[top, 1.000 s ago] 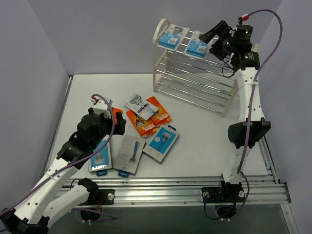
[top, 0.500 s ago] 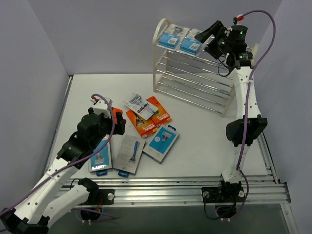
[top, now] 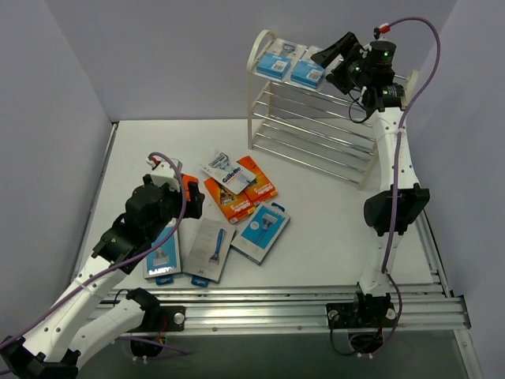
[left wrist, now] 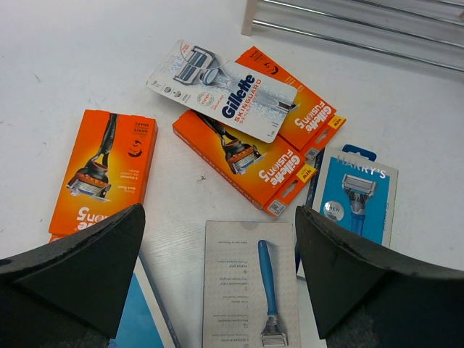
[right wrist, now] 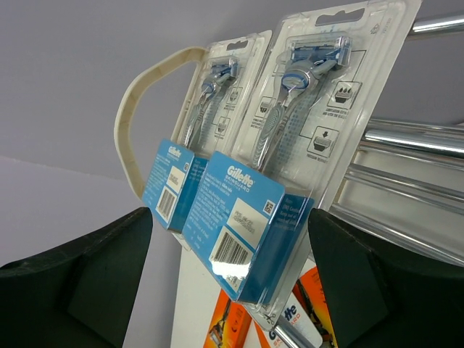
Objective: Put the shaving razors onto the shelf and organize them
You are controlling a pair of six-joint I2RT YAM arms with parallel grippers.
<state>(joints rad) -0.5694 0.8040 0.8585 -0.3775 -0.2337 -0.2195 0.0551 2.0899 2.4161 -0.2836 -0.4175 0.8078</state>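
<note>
The shelf [top: 316, 126] is standing at the far right of the bench [top: 331, 221], and two blue razor packs [top: 278, 59] [top: 306, 73] are lying side by side on its top tier. The right hand [top: 325, 67] is hanging at that tier with its fingers spread wide. In the right wrist view the nearer pack [right wrist: 290, 145] is sitting between them, with a clear gap at one finger [right wrist: 94, 268]; whether the other is touching it I cannot tell. The left hand [left wrist: 217, 290] is hovering over the loose razors on the bench, spread and pinching nothing. Below it three orange boxes [left wrist: 105, 170] [left wrist: 246, 159] [left wrist: 304, 116] are lying flat. A white Gillette card [left wrist: 225, 90] is resting across two of them, while a blue Harry's pack [left wrist: 355, 192] and a grey pack [left wrist: 250, 283] are lying just beside them.
</note>
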